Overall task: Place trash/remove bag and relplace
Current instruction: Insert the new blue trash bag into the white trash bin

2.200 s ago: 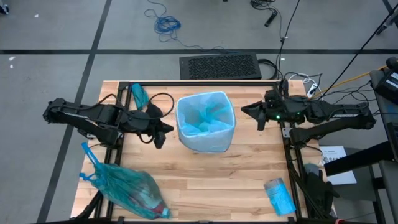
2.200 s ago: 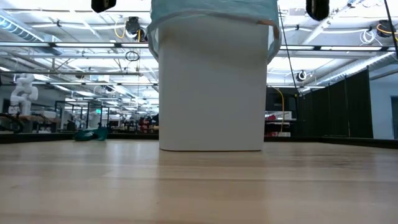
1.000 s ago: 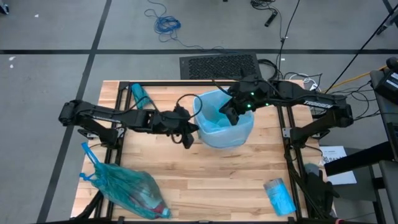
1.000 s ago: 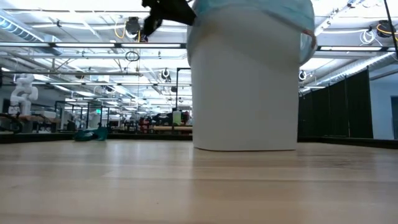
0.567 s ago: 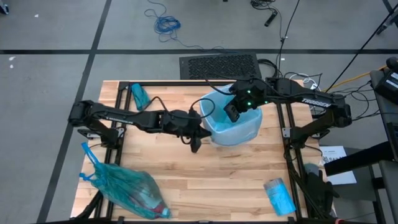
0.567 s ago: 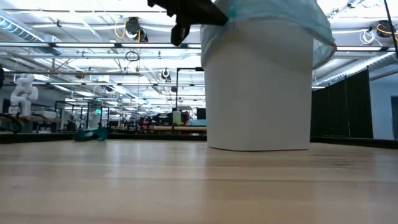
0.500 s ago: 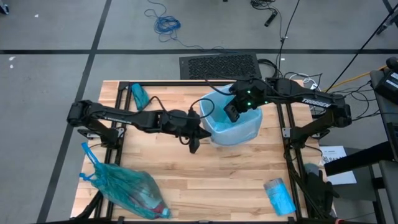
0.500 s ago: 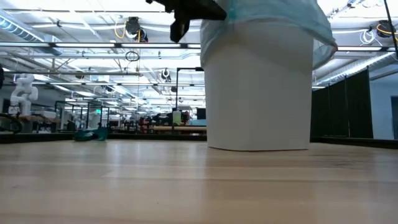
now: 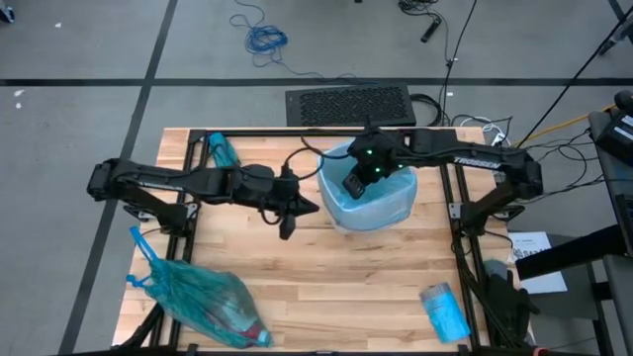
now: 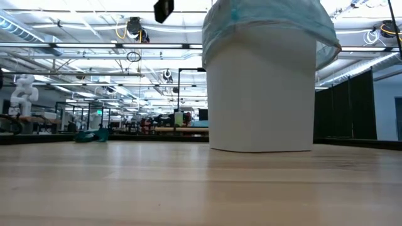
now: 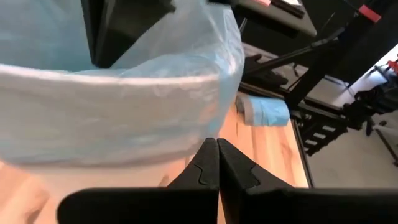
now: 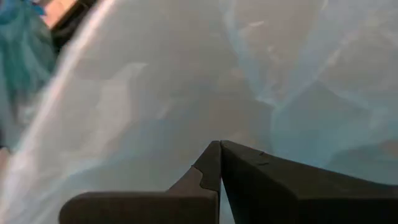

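A white bin (image 9: 341,220) lined with a pale blue bag (image 9: 388,203) stands at the table's far middle; the low view shows its wall (image 10: 260,88) resting flat on the wood. My left gripper (image 9: 314,206) is shut, level with the liner's folded-over rim (image 11: 124,106), just left of the bin. My right gripper (image 9: 352,186) is shut and slants down inside the bin's mouth, with the liner (image 12: 155,93) all round it. A full, tied teal bag (image 9: 203,302) lies on its side at the near left corner. The loose trash is out of view. My left gripper's shut tips (image 11: 217,152) stand close before the liner's rim; whether they touch it, I cannot tell. My right gripper's shut fingers (image 12: 231,155) point down into the liner from the bin's far right side; whether they press on the plastic, I cannot tell.
A teal roll (image 9: 223,151) lies at the far left by the black frame rail. A pale blue packet (image 9: 445,311) lies at the near right corner. The wood in front of the bin (image 9: 346,277) is bare. A black mat (image 9: 351,104) lies on the floor beyond the far edge.
The bin has slid a little toward the table's right edge and then stopped. My left gripper followed it rightward, then drew back left and rose. My right gripper has sunk and tipped further down into the bin's mouth. Both have stayed shut.
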Robot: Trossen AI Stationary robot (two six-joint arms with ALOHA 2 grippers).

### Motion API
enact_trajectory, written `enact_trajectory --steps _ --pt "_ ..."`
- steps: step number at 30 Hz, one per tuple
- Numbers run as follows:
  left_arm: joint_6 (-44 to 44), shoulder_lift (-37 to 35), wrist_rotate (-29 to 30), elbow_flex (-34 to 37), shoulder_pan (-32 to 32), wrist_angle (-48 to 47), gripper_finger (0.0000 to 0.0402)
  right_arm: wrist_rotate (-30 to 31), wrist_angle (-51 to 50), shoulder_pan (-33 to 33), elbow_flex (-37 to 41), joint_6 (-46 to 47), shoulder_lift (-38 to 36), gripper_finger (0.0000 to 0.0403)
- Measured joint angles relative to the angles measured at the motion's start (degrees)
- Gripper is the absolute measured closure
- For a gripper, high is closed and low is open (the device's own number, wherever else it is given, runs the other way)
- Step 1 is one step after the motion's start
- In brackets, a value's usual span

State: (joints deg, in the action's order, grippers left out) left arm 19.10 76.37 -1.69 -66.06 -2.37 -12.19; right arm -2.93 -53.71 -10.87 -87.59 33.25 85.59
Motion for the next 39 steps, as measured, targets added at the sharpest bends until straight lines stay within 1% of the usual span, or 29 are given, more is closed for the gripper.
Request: enact_trajectory --steps 3,8,13,20,27,32,39 --pt "-0.41 -1.71 0.65 0.0 0.0 -2.54 0.0402 -0.01 -0.4 -0.5 0.0 -0.8 1.55 0.0403" --pt "-0.56 -3.2 1.96 0.0 0.0 -3.71 0.0402 0.01 -2.53 -1.6 0.0 -1.37 3.32 0.0403" --pt "-0.64 -3.13 2.0 0.0 0.0 -4.06 0.0402 -0.01 -3.37 -2.52 0.0 -1.65 4.52 0.0403" --pt "-1.54 -3.11 2.16 0.0 0.0 -5.13 0.0401 -0.07 -6.59 -2.61 0.0 -2.65 8.82 0.0403" --pt "-1.56 -3.11 2.16 0.0 0.0 -6.6 0.0402 -0.21 -6.36 -2.36 0.0 -3.3 12.02 0.0403" --pt "-1.56 -3.11 2.16 0.0 0.0 -8.38 0.0401 -0.21 -6.48 -2.36 0.02 -3.52 13.39 0.0403" --pt "-1.69 -3.11 2.16 0.0 0.0 -8.43 0.0401 -0.21 -6.5 -2.17 0.02 -4.09 14.8 0.0403"
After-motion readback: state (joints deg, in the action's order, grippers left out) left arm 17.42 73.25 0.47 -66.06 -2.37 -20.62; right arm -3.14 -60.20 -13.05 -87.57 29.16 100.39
